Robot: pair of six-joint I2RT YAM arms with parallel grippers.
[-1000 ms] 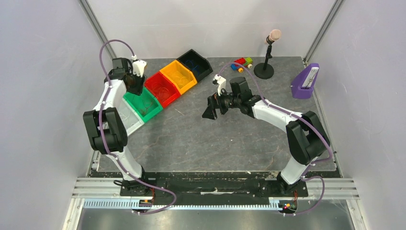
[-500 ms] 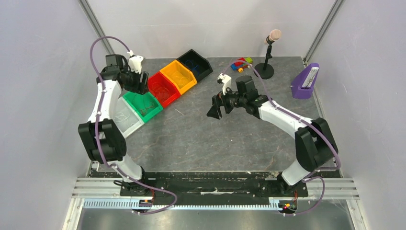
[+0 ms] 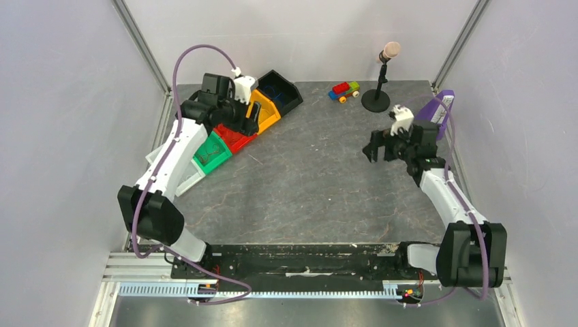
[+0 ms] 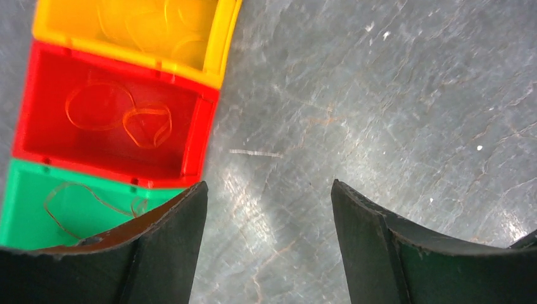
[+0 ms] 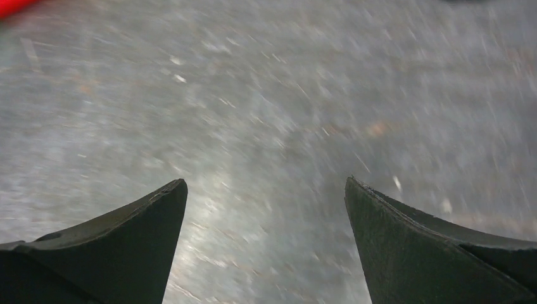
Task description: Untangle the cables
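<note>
Thin cables lie as loose loops inside the coloured bins: orange-red loops (image 4: 120,117) in the red bin (image 4: 196,136), pale strands (image 4: 152,25) in the orange bin (image 4: 218,44), and a thin loop (image 4: 76,199) in the green bin (image 4: 19,209). One short white strand (image 4: 255,152) lies on the grey table beside the red bin. My left gripper (image 4: 269,183) hovers over the table by the bins' right edge (image 3: 249,122), open and empty. My right gripper (image 3: 372,148) hangs at the right side, open (image 5: 266,180), with only blurred table below it.
A black bin (image 3: 279,88) ends the row at the back, and a clear bin (image 3: 183,174) ends it at the front. A toy block car (image 3: 345,90), a microphone stand (image 3: 378,95) and a purple holder (image 3: 436,109) stand at the back right.
My left arm has swung from over the green bin back and right to the orange and red bins, jaws widening. My right arm has pulled back from the centre to the right side.
</note>
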